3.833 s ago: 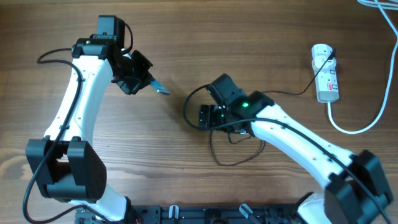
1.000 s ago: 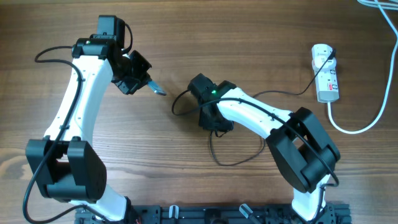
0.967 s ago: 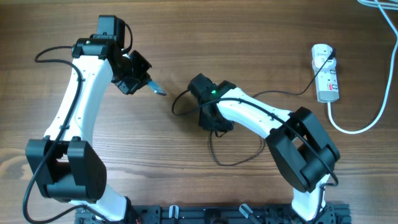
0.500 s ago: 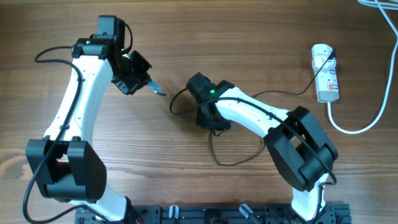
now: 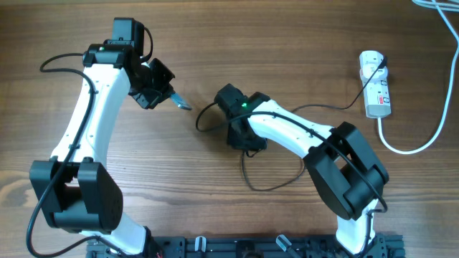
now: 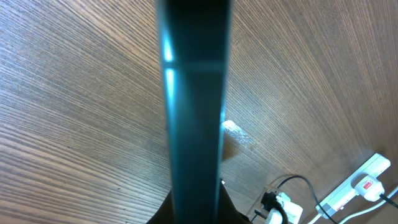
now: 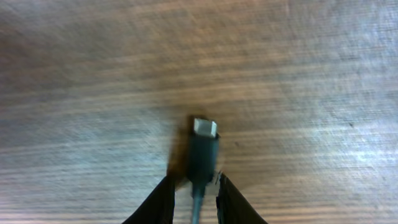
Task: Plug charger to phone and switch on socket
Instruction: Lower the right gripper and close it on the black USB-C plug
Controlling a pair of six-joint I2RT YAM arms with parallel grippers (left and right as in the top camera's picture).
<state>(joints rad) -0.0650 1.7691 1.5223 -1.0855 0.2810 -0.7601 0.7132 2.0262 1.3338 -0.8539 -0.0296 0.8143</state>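
My left gripper (image 5: 165,91) is shut on the phone (image 5: 182,102), which sticks out toward the right as a thin teal sliver held off the table. In the left wrist view the phone (image 6: 193,106) is a dark teal bar rising from between the fingers (image 6: 214,208). My right gripper (image 5: 242,137) points down at mid-table, part open around the charger (image 5: 208,115), a thin black cable. Its plug tip (image 7: 204,142) pokes out beyond the fingertips (image 7: 163,198), above the wood. The cable loops across the table (image 5: 272,183) to the white socket (image 5: 376,89) at the far right.
The socket's thick white cord (image 5: 423,143) curves along the right edge. In the left wrist view the socket (image 6: 364,186) with its red switch and a white adapter (image 6: 283,208) show at the lower right. Black arm bases (image 5: 79,204) stand near the front edge.
Over the last seconds the right arm came down to the charger, and its gripper partly closed around it. The left arm and phone have stayed still.
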